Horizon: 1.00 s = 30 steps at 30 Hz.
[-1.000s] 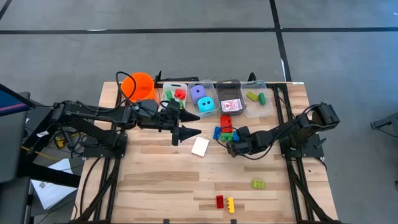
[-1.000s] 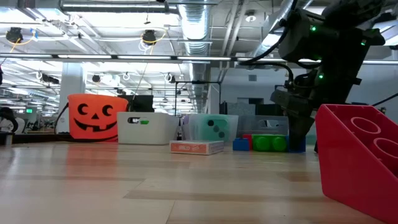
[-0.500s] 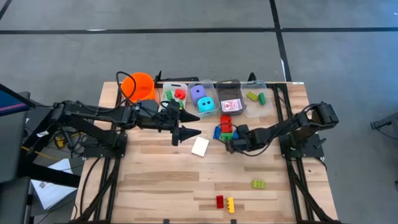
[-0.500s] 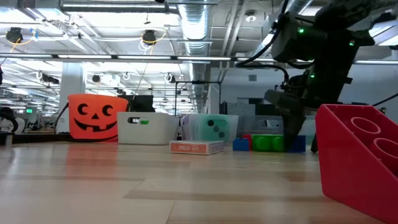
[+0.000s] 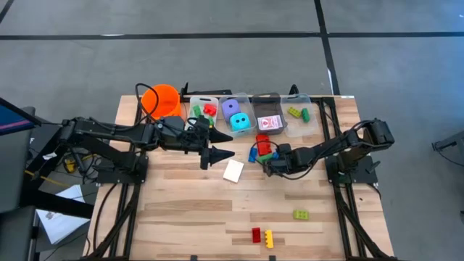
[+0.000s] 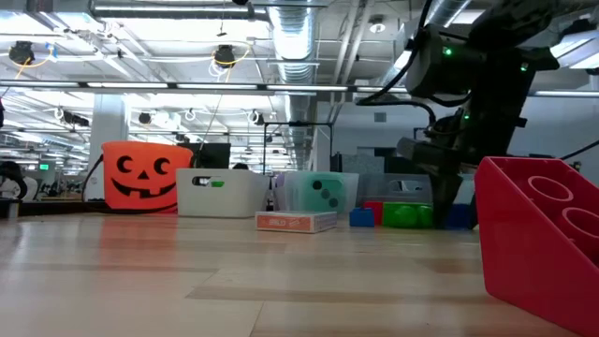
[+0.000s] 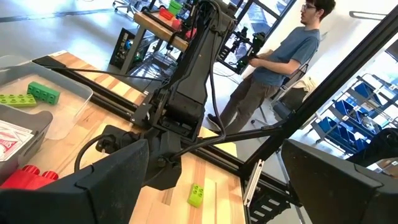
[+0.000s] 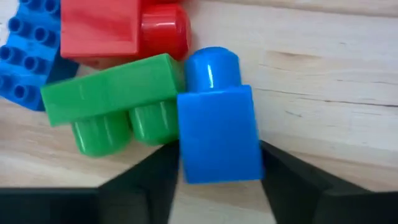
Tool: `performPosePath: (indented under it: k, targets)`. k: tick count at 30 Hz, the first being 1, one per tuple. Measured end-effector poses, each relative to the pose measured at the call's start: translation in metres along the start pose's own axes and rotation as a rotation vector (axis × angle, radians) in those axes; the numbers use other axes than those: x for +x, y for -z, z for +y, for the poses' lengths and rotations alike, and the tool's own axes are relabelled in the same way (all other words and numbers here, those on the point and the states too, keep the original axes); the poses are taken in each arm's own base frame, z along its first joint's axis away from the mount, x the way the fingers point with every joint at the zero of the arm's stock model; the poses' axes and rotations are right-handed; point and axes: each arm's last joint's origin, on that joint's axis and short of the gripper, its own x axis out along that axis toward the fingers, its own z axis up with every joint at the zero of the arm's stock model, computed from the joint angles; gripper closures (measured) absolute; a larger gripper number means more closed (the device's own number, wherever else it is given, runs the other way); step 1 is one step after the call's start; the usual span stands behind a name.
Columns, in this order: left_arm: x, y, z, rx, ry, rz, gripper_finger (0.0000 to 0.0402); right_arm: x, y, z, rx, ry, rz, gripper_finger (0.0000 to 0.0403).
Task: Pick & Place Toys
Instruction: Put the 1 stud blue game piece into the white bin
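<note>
From above, the right end effector [image 5: 267, 164] is low over a cluster of bricks near the middle of the desk [image 5: 181, 210], just in front of the row of clear bins [image 5: 250, 112]. The left end effector [image 5: 220, 152] hangs released beside a white card [image 5: 233, 170], its fingers spread and holding nothing. An orange bucket [image 5: 162, 99] stands at the desk's far left corner. A green brick [image 5: 301, 214], a red brick [image 5: 256, 234] and a yellow brick [image 5: 270, 238] lie apart near the front edge

At desk height, the right arm reaches down beside a blue brick [image 6: 362, 217] and a green block [image 6: 406, 215]; a big red brick [image 6: 538, 239] fills the near right

The left wrist camera looks between its parted fingers toward the right arm's base, a lone green brick on the desk, and a person standing beyond

The right wrist camera shows a blue block [image 8: 217, 118] between its two dark fingers [image 8: 152, 177], both flanks looking touched, though a firm clench I cannot tell. A green piece [image 8: 115, 99] touches it, with a red block [image 8: 121, 28] behind
</note>
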Motion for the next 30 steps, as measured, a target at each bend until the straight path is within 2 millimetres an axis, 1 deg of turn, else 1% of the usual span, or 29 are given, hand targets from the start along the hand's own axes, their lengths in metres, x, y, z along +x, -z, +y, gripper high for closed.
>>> performPosePath:
  k: [4,5,12,18,21,24,27,30]
  targets:
    - [0.0,0.0,0.0,0.0,0.0,0.0,0.0042,0.0,0.0,0.0,0.012,0.003,-0.007,0.0286]
    - [0.0,0.0,0.0,0.0,0.0,0.0,0.0042,0.0,-0.001,0.0,0.011,0.0,-0.009,0.0293]
    - [0.0,0.0,0.0,0.001,0.0,0.0,0.0042,-0.006,0.002,-0.001,-0.043,-0.014,0.0,0.0292]
    - [0.0,-0.001,0.0,0.006,0.004,-0.006,0.0042,-0.025,0.012,-0.001,-0.082,-0.086,0.01,0.0292]
    - [0.0,-0.001,0.0,0.005,0.004,-0.006,0.0042,-0.04,0.019,0.0,-0.131,-0.132,0.004,0.0292]
    - [0.0,0.0,0.0,-0.019,0.008,0.0,0.0042,-0.064,0.027,0.005,-0.239,-0.206,-0.023,0.0292]
    - [-0.003,-0.001,-0.002,0.003,0.043,0.021,0.0042,-0.092,0.034,0.012,-0.354,-0.319,-0.061,0.0292]
    - [-0.009,-0.003,-0.003,0.091,0.075,0.047,0.0042,-0.129,0.038,0.021,-0.471,-0.479,-0.096,0.0293]
